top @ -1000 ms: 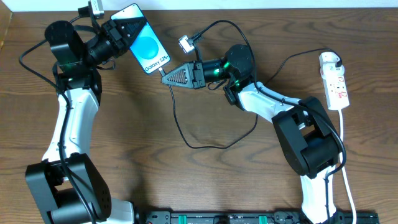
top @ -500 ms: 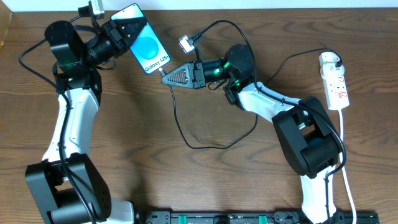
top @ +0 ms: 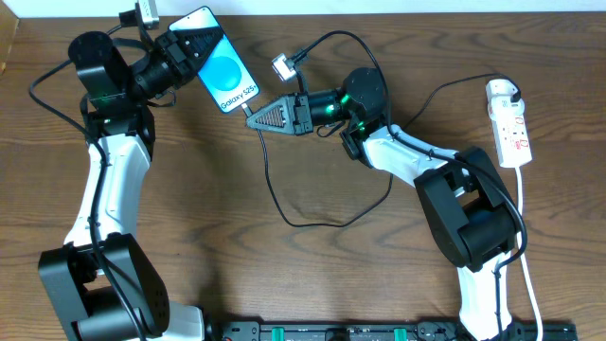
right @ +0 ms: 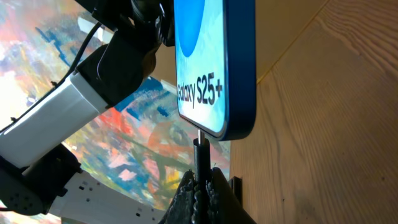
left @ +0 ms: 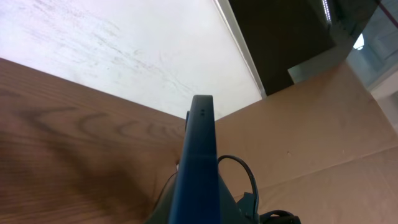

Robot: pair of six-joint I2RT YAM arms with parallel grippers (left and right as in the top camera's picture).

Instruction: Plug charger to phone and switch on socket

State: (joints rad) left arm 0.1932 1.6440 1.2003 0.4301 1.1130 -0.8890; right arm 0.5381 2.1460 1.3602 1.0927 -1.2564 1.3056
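The phone [top: 227,74], its blue screen reading "Galaxy S25+", is held off the table at the back left, with my left gripper [top: 194,45] shut on its far end. In the left wrist view only the phone's dark blue edge [left: 199,155] shows, running up from the jaws. My right gripper [top: 250,120] is shut on the charger's plug tip [right: 200,146], which meets the phone's bottom edge [right: 233,127]; whether it is seated I cannot tell. The thin black charger cable [top: 284,213] loops over the table toward the white socket [top: 511,128] at the right, where a white adapter [top: 501,92] sits.
A small silver wrist camera with a thicker black lead [top: 281,66] is mounted just behind the right gripper. The socket's white lead [top: 526,246] runs down the right edge. A black rail [top: 379,332] lies along the front edge of the wooden table [top: 208,218].
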